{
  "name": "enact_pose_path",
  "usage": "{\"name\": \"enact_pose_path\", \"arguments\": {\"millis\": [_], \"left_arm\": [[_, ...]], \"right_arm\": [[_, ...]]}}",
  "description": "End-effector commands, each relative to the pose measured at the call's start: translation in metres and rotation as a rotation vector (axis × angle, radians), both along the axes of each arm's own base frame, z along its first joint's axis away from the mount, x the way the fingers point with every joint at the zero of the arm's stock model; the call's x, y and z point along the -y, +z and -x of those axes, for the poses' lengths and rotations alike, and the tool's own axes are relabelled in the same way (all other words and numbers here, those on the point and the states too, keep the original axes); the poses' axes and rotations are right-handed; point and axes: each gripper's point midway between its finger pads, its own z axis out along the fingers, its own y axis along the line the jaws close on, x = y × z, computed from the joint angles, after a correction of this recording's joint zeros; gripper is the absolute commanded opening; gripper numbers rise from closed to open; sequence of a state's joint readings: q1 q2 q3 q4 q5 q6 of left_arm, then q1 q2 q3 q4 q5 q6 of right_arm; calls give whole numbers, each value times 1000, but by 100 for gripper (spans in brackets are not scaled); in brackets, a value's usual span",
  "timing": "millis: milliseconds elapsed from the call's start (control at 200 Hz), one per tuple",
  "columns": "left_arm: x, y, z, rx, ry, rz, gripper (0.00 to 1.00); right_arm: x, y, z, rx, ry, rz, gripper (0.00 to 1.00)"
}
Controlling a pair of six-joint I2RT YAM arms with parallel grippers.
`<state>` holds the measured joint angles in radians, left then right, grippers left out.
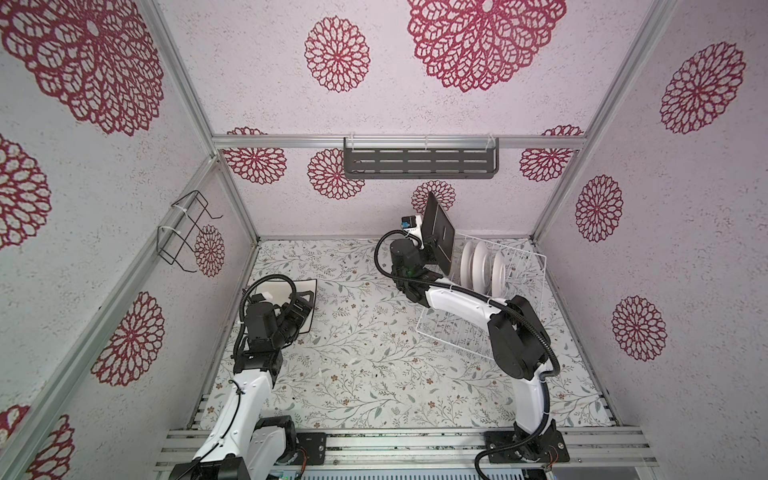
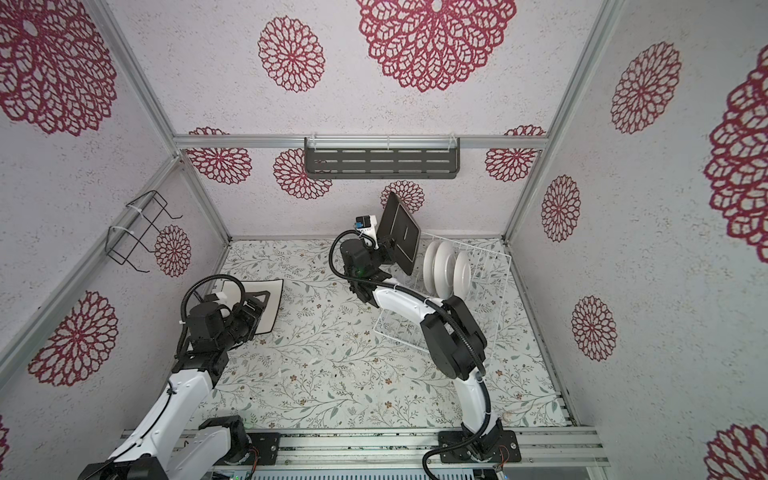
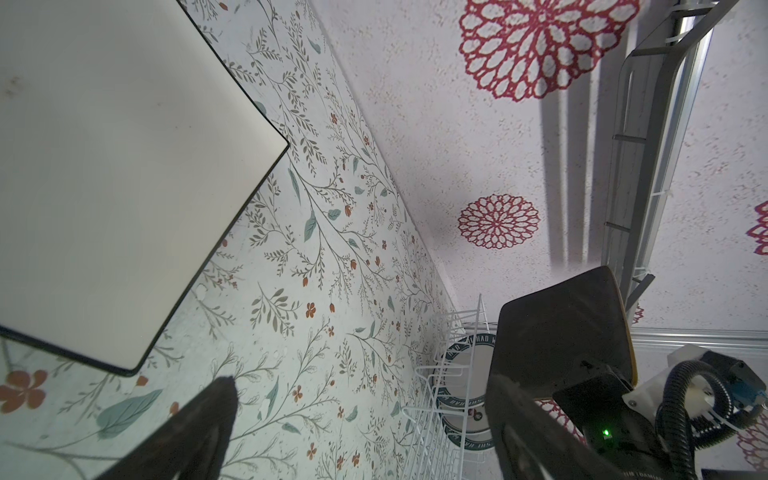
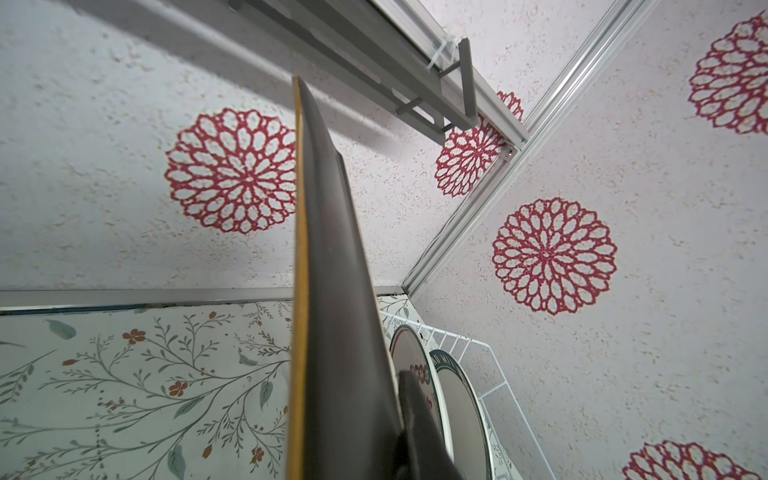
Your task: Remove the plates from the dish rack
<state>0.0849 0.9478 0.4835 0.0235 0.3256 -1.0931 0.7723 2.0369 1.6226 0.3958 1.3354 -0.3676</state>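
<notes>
Over the left end of the dish rack [image 1: 524, 266], at the far right of the table [image 1: 365, 357]: pinching the square black plate [image 1: 438, 230] by its lower edge with the right gripper [image 1: 429, 244], clamped shut on it and holding it on edge, clear above the tines. Reads as mid-carry.

To do it well: keep upright until well away from the raised wire side, then swing left and tilt flat only when low over the table. Set down softly beside or on the square white plate [image 1: 276, 289] lying at the near left. Go slowly, since such a narrow pinch at one edge probably lets it pivot. Steer clear of the three round white plates [image 1: 482, 266] standing in slots just to the right.

Matte and dark on the back, shallowly dished, round-cornered, with an ochre line along the rim. Glossy glazed white on the round ones, with a lettered teal band on at least one. Thin white-coated wire for the rack. Printed leaves and small flowers on the table.

At the near left, spread wide over the white plate with the left gripper [image 1: 297, 311], holding nothing.
</notes>
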Motion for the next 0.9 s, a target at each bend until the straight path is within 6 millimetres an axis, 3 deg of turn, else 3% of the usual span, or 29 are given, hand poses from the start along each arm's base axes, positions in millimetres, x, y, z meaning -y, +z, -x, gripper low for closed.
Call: {"name": "enact_pose_path", "arguments": {"millis": [0,400,605,896], "left_arm": [[2,15,-3,35,-6,-8,97],[5,21,-2,45,-10,-6,97],[2,25,-1,68,17,-5,97],[17,40,-12,90,-36,2,97]], "right_arm": [[12,92,29,203,-20,-199,0],[-12,119,55,223,125,-277,0],[-26,115,59,190,264,-423,0],[-33,114,71,194,387,-591,0]]}}
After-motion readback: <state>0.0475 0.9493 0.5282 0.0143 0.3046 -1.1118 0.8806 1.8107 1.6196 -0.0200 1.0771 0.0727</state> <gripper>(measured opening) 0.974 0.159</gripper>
